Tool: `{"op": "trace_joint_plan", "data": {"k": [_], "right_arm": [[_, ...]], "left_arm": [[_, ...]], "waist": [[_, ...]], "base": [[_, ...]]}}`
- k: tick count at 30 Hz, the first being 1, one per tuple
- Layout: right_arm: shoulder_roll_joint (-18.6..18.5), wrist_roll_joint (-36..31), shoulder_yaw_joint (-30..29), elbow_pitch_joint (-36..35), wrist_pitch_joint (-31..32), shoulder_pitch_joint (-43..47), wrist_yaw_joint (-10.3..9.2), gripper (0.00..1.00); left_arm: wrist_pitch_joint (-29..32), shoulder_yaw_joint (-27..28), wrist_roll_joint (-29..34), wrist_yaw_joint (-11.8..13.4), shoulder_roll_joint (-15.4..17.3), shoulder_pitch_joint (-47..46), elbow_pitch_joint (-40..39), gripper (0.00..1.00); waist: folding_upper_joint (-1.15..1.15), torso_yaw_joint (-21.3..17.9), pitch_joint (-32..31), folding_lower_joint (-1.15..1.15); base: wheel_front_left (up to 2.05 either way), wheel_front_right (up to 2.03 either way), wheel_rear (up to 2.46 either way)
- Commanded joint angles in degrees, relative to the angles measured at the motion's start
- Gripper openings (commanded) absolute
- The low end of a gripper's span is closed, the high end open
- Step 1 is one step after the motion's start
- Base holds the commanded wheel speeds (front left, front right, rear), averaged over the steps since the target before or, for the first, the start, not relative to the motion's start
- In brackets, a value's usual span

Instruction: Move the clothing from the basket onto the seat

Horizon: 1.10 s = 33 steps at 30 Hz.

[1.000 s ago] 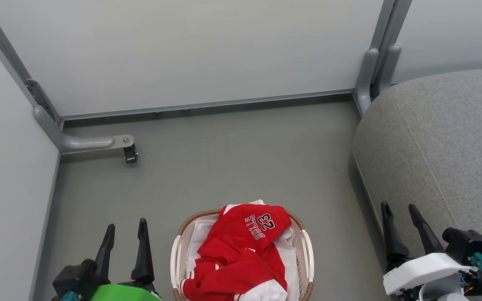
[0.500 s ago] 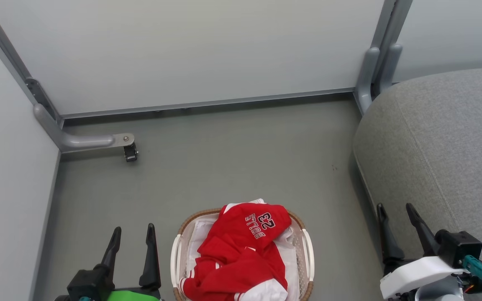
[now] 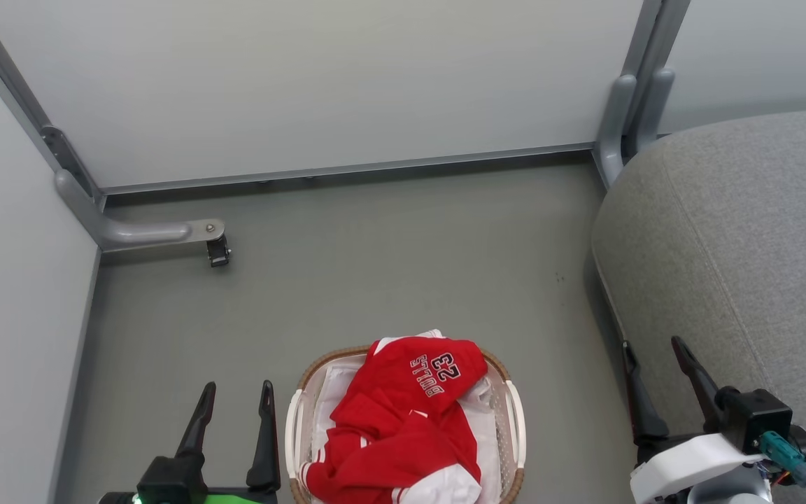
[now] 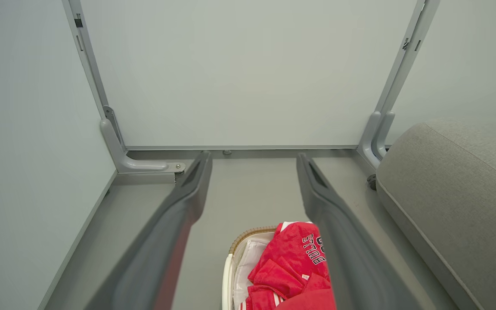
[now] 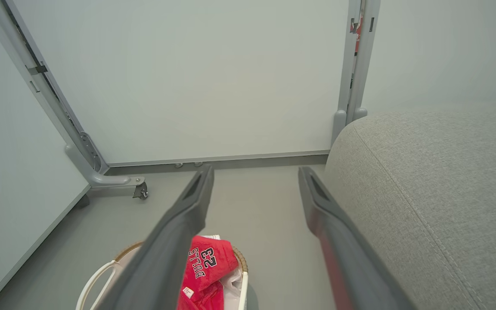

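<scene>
The white basket [image 3: 511, 420] with a brown woven rim sits on the floor at the bottom centre of the head view. Heaped in it, the red "BULLS 23" garment [image 3: 417, 374] lies over a red one with white striped trim [image 3: 389, 462]; white liner cloth shows beneath. My left gripper [image 3: 237, 386] stands open just left of the basket, holding nothing. Right of the basket, my right gripper [image 3: 650, 344] is open and empty beside the grey seat [image 3: 746, 238]. The left wrist view looks past its fingers at the clothing [image 4: 293, 267] and basket [image 4: 230, 262].
Pale partition panels close the back and left. A grey metal foot with a caster [image 3: 217, 250] juts from the left corner, and a grey post [image 3: 616, 119] stands by the seat's far corner. Bare grey floor [image 3: 389, 266] lies beyond the basket.
The right gripper has barely moved in the head view; the left has shifted right, closer to the basket. The clothing and basket have stayed put.
</scene>
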Motion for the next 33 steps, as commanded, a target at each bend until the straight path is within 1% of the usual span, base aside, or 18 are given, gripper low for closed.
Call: {"op": "trace_joint_plan", "data": {"k": [1,14,25,33], "right_arm": [[-0.36,-1.13,0.07,-0.3,-0.44,0.87,-0.02,1.0],[-0.35,-0.5,0.06,-0.1,-0.45,0.51,-0.02,1.0],[-0.35,-0.51,-0.19,-0.69,-0.45,-0.33,-0.02,1.0],[-0.34,-0.82,-0.92,-1.87,-0.45,-1.81,-0.02,1.0]], "left_arm": [[-0.59,-0.23,1.01,0.23,0.39,1.02,-0.08,1.0],[-0.4,-0.35,0.68,0.36,0.39,0.79,0.34,1.0],[-0.4,-0.07,1.57,-0.2,0.39,-0.63,0.41,1.0],[-0.4,-0.48,4.62,-1.82,0.38,-3.74,1.23,1.0]], "waist": [[0.0,0.02,0.04,0.0],[0.0,-0.02,0.38,0.0],[0.0,-0.12,1.73,0.0],[0.0,-0.4,5.08,0.0]], "base": [[0.0,0.0,0.0],[0.0,0.0,0.0],[0.0,0.0,0.0],[0.0,0.0,0.0]]}}
